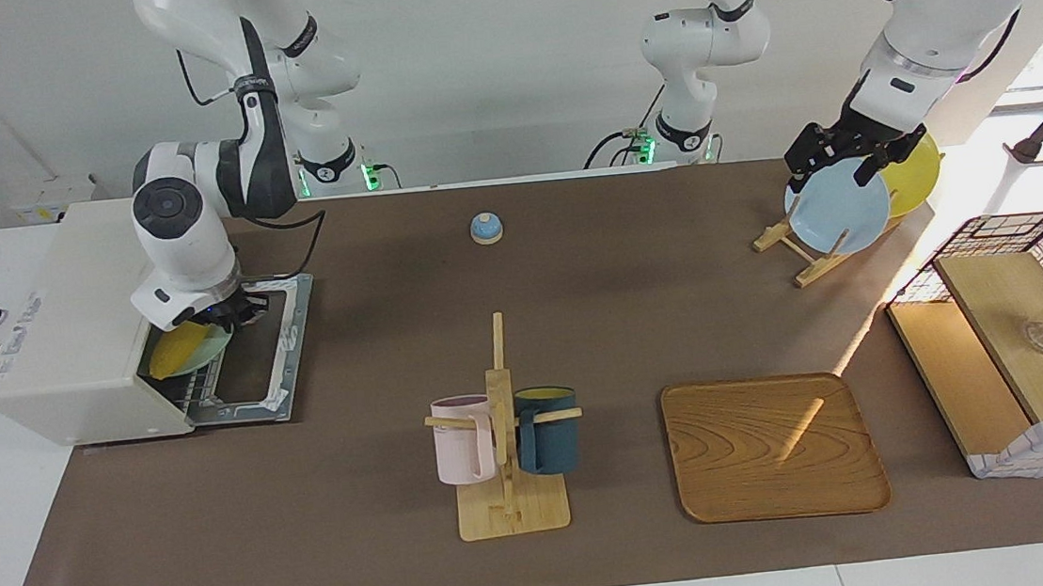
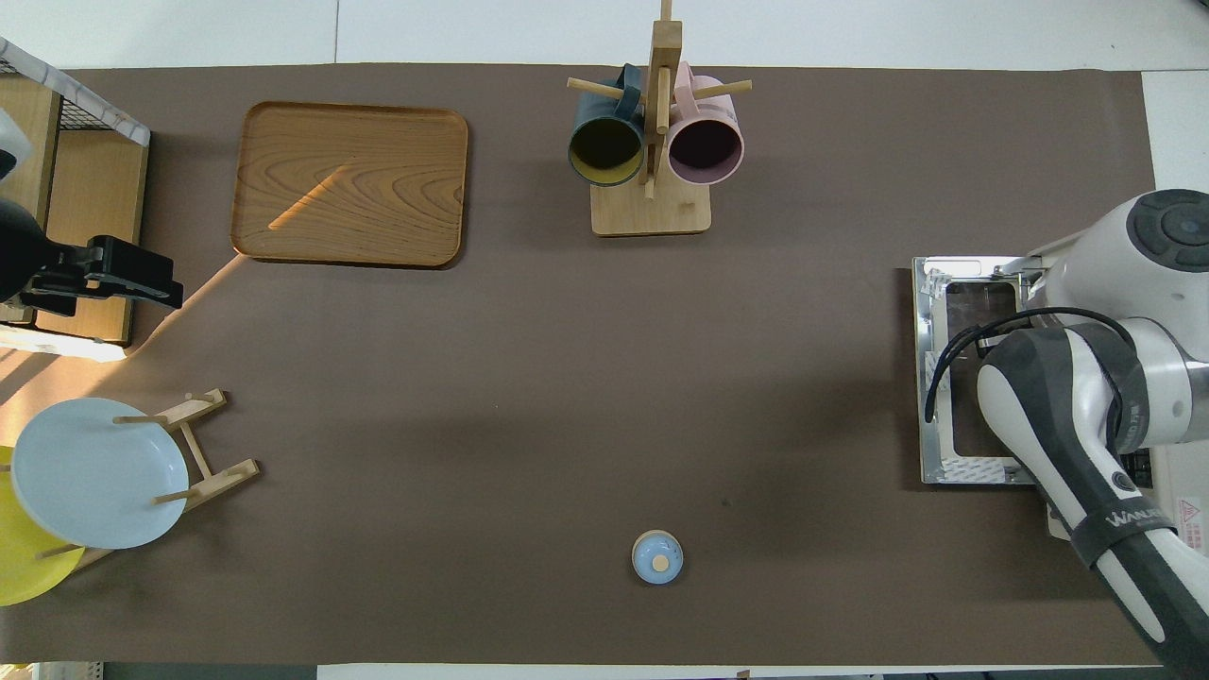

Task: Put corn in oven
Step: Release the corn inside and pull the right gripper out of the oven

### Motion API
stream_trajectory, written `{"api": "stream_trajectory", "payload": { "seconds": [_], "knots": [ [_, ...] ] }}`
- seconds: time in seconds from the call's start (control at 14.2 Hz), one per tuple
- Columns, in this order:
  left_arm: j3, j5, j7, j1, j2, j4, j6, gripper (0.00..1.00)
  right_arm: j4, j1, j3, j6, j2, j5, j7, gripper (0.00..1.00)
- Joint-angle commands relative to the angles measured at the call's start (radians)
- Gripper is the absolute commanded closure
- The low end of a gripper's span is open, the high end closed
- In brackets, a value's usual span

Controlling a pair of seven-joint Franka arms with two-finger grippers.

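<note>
The off-white oven (image 1: pixel 73 351) stands at the right arm's end of the table, its glass door (image 1: pixel 267 353) dropped flat. The yellow corn (image 1: pixel 177 351) lies on a pale green plate (image 1: pixel 213 346) at the oven's mouth, over the wire rack. My right gripper (image 1: pixel 235 310) is down at the plate's outer rim, just above the open door. The right arm covers the oven's mouth in the overhead view, so only the door (image 2: pixel 945 378) shows there. My left gripper (image 1: pixel 836 166) waits open in the air beside the plate rack.
A wooden rack holds a blue plate (image 1: pixel 840 207) and a yellow plate (image 1: pixel 915 174). A mug stand (image 1: pixel 503 427) with a pink and a teal mug, a wooden tray (image 1: pixel 771 446), a small blue bell (image 1: pixel 487 228) and a wire-and-wood basket shelf (image 1: pixel 1016 335) are also here.
</note>
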Motion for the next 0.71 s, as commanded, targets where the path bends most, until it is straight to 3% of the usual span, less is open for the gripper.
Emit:
{"api": "stream_trajectory", "payload": {
  "seconds": [0.0, 0.07, 0.28, 0.42, 0.64],
  "knots": [
    [-0.003, 0.024, 0.004, 0.004, -0.023, -0.026, 0.008, 0.0, 0.029, 0.039, 0.006, 0.012, 0.016, 0.012, 0.011, 0.9],
    [-0.004, 0.024, 0.004, 0.004, -0.023, -0.026, 0.009, 0.0, 0.03, 0.062, 0.006, 0.019, 0.016, 0.041, 0.048, 1.0],
    [-0.002, 0.024, 0.004, 0.004, -0.023, -0.026, 0.008, 0.0, -0.028, 0.124, 0.006, 0.124, 0.02, 0.079, 0.134, 1.0],
    [-0.003, 0.024, 0.004, 0.004, -0.023, -0.026, 0.008, 0.0, -0.063, 0.126, 0.006, 0.216, 0.08, 0.084, 0.206, 1.0],
    [-0.002, 0.024, 0.004, 0.004, -0.023, -0.026, 0.008, 0.0, -0.063, 0.158, 0.007, 0.246, 0.14, 0.095, 0.289, 1.0]
  ]
}}
